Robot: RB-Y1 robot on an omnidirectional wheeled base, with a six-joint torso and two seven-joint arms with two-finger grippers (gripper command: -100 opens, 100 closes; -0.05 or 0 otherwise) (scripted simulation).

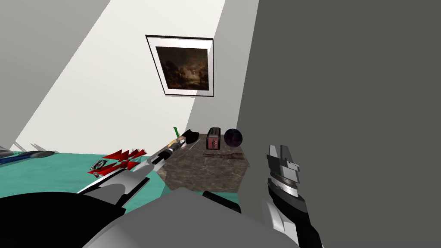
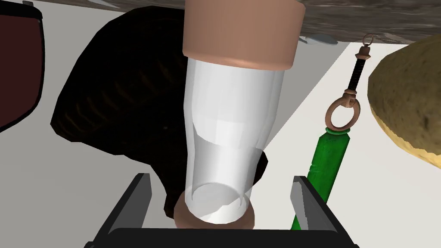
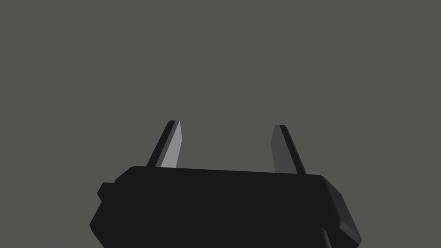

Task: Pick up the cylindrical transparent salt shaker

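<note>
Salt shaker (image 2: 232, 129), clear with tan ends, sits untouched inside the spread left gripper (image 2: 222, 177); right gripper (image 3: 227, 125) likewise spread, empty.

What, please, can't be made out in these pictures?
Left wrist view: the salt shaker loses its far cap to the picture's edge.
Same view: the green handle ends behind the right claw.
Same view: the brown lump is cut by the edge.
Head view: things on the counter are too small to name.

Left tool (image 1: 184, 141) hangs over the marble counter (image 1: 206, 174) beside a black object (image 1: 192, 137).
</note>
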